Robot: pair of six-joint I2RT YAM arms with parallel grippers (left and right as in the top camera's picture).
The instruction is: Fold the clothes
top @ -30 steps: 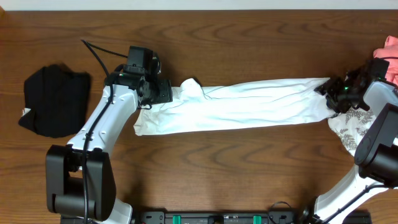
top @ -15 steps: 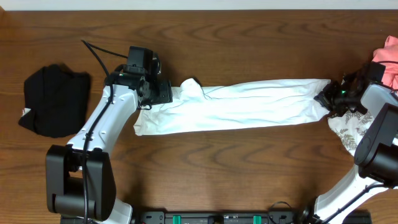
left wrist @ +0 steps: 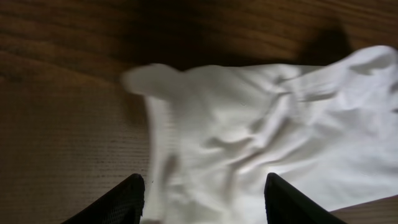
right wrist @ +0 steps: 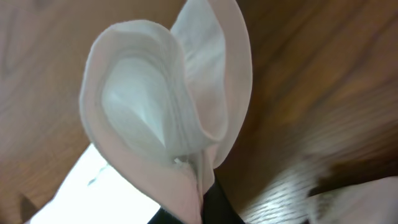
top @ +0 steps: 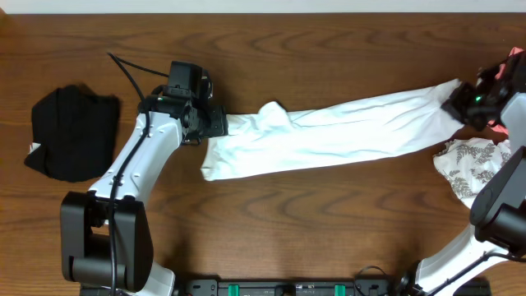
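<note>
White T-shirt (top: 329,136) lies as a long band across the mid table (top: 329,230), from L of centre out to the R edge, w/ a bunched bump near its L end. R gripper (top: 460,99) is pinched tight on the shirt's R end by the far-R corner; in the wrist view the cloth loops up out of its jaws. L gripper (top: 215,123) sits at the L end w/ jaws apart, cloth under and between the fingers (left wrist: 124,199), not clamped. Step looks like stretching the shirt flat before a fold. To do it well: L should close on the hem before R pulls, else the whole shirt just slides R. Pull low & slow, no twist. Don't snag the leaf-patterned garment (top: 472,164) or pink garment (top: 514,78) right by R. Black garment (top: 72,131) at the L edge is well apart.
</note>
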